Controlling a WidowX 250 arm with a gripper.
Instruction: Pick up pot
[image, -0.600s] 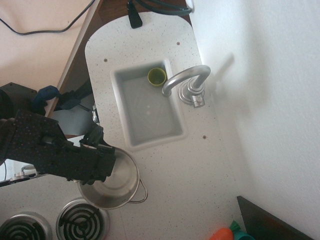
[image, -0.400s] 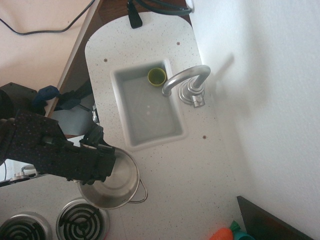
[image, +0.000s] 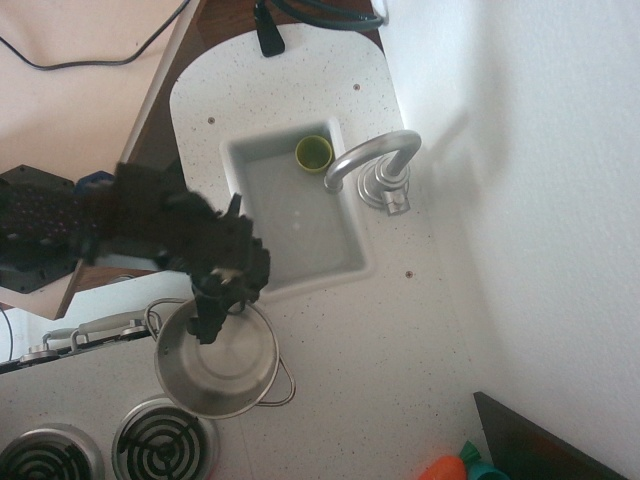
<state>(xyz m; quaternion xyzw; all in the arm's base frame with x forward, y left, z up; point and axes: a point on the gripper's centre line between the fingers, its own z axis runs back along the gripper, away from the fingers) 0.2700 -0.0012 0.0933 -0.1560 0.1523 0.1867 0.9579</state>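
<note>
The pot (image: 238, 368), round shiny steel with thin wire loop handles, stands on the speckled counter (image: 360, 340) just above the stove burners. One handle (image: 288, 384) sticks out to its right. My gripper (image: 210, 322) is a dark shape hanging over the pot's upper left rim, fingers pointing down into the pot's mouth. Its jaws blur into one dark mass, so I cannot tell whether they are open or closed on the rim. The arm reaches in from the left.
A white sink (image: 300, 235) lies just beyond the pot, with a small yellow-green cup (image: 313, 152) in its far corner and a curved metal faucet (image: 372, 156) beside it. Coil burners (image: 160, 445) sit at the bottom left. Orange and teal items (image: 455, 466) lie at the bottom right.
The arm has swung up and right off the pot's left side, uncovering most of the pot. The gripper now hangs over the upper left rim. The pot has not moved.
</note>
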